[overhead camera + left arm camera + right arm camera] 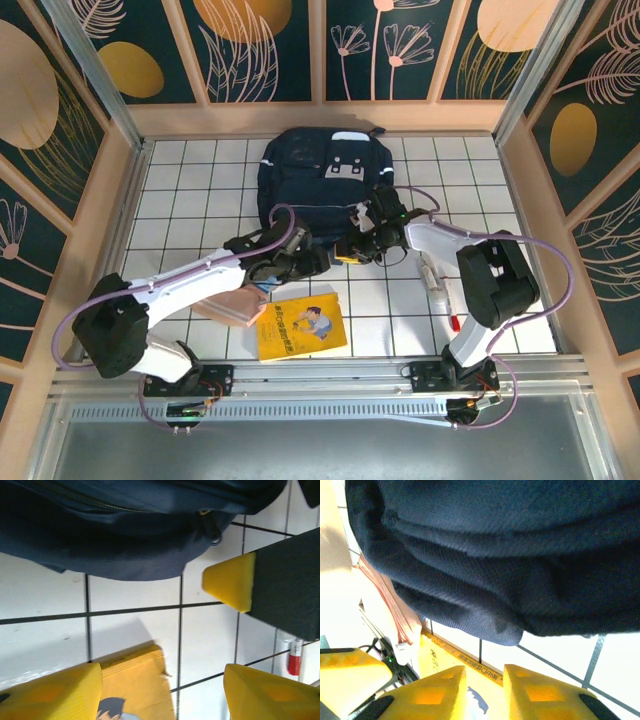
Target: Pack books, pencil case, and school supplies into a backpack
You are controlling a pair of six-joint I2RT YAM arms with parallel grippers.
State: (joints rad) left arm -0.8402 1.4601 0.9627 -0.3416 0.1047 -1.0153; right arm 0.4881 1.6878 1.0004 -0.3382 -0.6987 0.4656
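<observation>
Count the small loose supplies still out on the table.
2: a whitish tube on the tiles right of the backpack, and a red pen just nearer the camera. Others may be hidden under the backpack.

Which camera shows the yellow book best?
Top external: the yellow book lies cover up, nearly whole. Left wrist catches one corner; right wrist a narrow strip.
</observation>
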